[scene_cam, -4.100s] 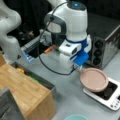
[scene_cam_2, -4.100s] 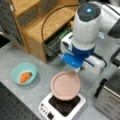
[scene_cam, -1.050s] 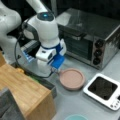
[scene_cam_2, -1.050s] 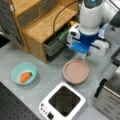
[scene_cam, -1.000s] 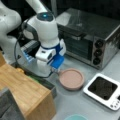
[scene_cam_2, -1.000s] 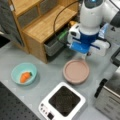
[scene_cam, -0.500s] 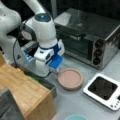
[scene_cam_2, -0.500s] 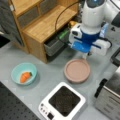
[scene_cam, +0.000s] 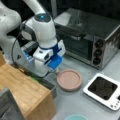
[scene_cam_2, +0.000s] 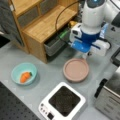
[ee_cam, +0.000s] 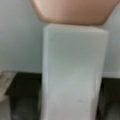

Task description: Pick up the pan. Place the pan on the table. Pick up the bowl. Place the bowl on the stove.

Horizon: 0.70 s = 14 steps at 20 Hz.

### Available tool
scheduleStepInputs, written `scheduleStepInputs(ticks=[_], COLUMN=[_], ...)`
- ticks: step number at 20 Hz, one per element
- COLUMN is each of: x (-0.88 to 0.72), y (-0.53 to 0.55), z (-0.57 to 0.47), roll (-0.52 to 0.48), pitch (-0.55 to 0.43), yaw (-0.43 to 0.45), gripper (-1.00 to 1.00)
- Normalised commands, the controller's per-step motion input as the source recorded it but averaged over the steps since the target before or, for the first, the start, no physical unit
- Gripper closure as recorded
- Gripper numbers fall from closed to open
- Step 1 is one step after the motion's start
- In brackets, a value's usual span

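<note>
The pan [scene_cam_2: 76, 69] sits flat on the grey desk [scene_cam_2: 47, 77], off the stove [scene_cam_2: 63, 101], so that burner is free. The hand [scene_cam_2: 85, 56] grips the pan's white handle [ee_cam: 73, 70]. The bowl [scene_cam_2: 24, 73], holding a carrot [scene_cam_2: 24, 76], waits far left.

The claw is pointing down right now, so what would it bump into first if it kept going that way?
Probably the table, as the claw already grips the pan's white handle, which fills the wrist view. The pan sits on the grey table, so the table lies just below.
</note>
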Motion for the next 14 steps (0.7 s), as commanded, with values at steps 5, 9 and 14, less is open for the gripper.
scheduleStepInputs(ticks=[5, 9, 14], x=[-0.15, -0.15, -0.15], y=[0.03, 0.03, 0.03], z=[-0.09, -0.09, -0.09], roll=[0.009, 0.006, 0.006], pitch=[-0.175, -0.175, -0.175], yaw=[-0.124, -0.095, -0.095], gripper=[1.0, 1.0, 1.0])
